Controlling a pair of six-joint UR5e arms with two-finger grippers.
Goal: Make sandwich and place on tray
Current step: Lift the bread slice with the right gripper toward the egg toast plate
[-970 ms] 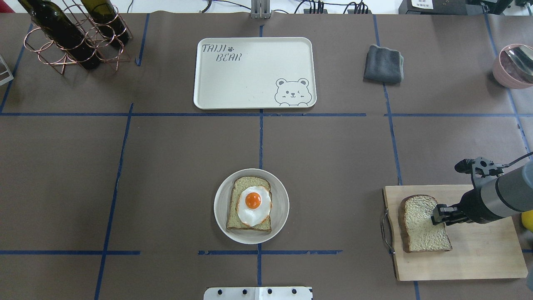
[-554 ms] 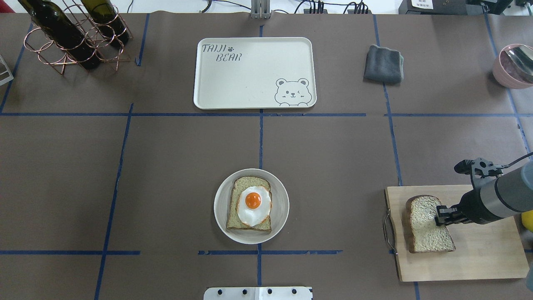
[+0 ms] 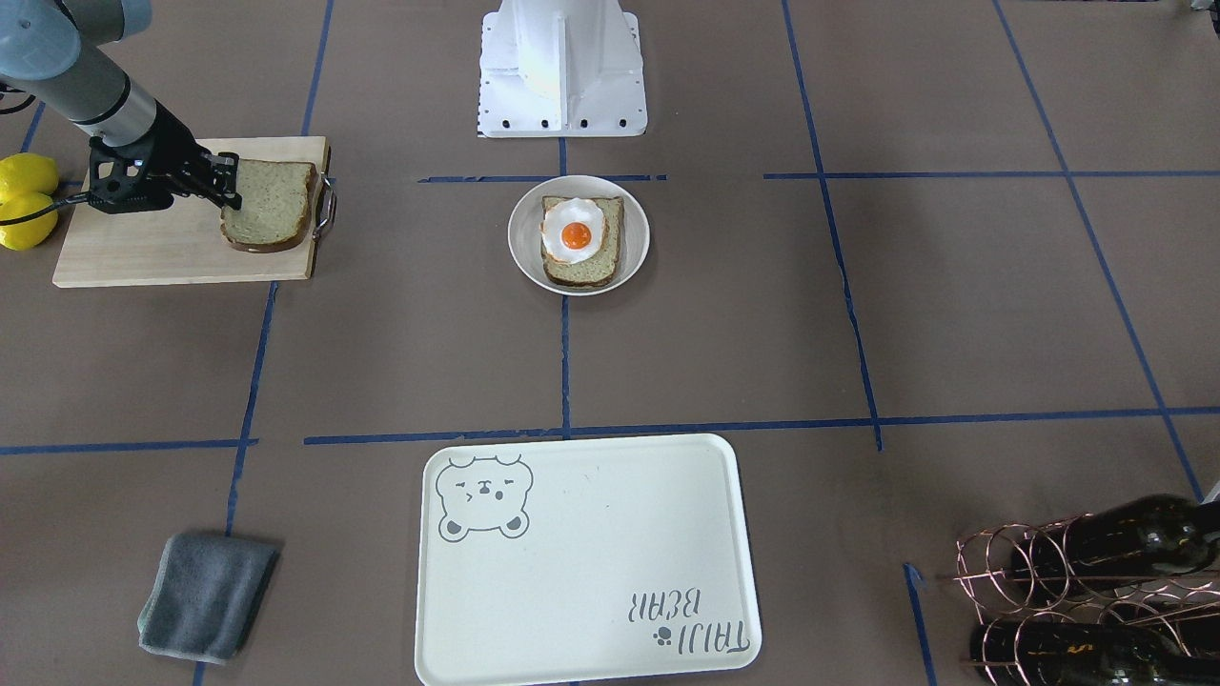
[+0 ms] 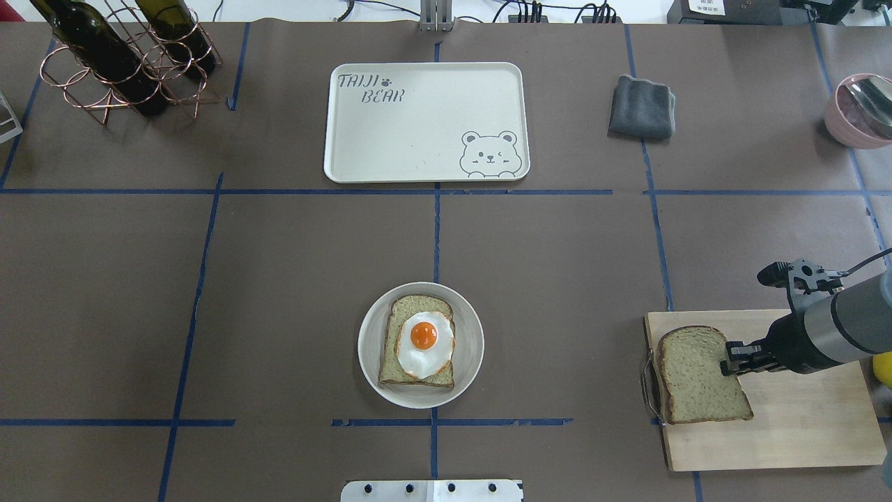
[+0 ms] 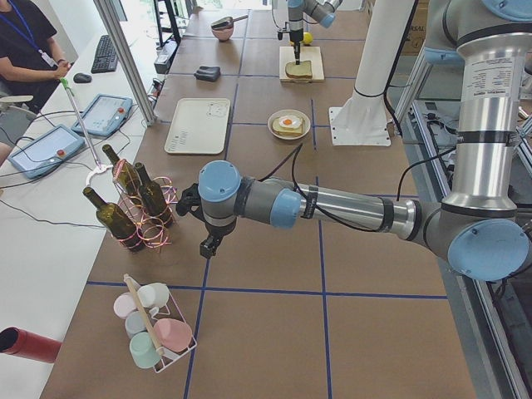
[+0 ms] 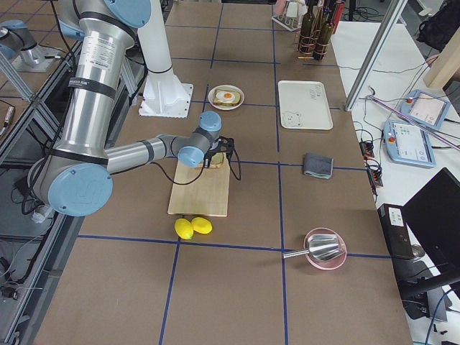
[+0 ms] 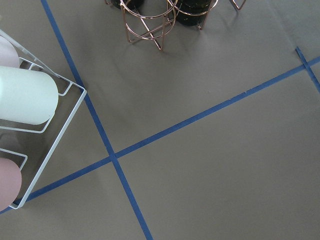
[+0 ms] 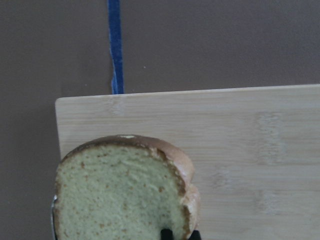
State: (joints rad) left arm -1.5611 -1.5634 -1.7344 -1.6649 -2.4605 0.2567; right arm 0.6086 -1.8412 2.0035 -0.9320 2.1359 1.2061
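Note:
One speckled tan bread slice with a white fried egg on top lies on a small round white plate at the front centre. The second bread slice is over the left end of the wooden cutting board. My right gripper is shut on its right edge, and the wrist view shows the slice close up. I cannot tell whether it touches the board. The cream tray with the bear drawing is bare at the back centre. My left gripper shows only in the left side view, far from these things. I cannot tell if it is open.
A grey cloth lies right of the tray. A copper rack with wine bottles stands at the back left. A pink bowl is at the back right. Two lemons lie beside the board. A wire rack of mugs is near my left wrist.
The slice in my right gripper has tipped from showing its pale bumpy face to showing its speckled face, and now reaches the board's left edge. The gripper shifted slightly.

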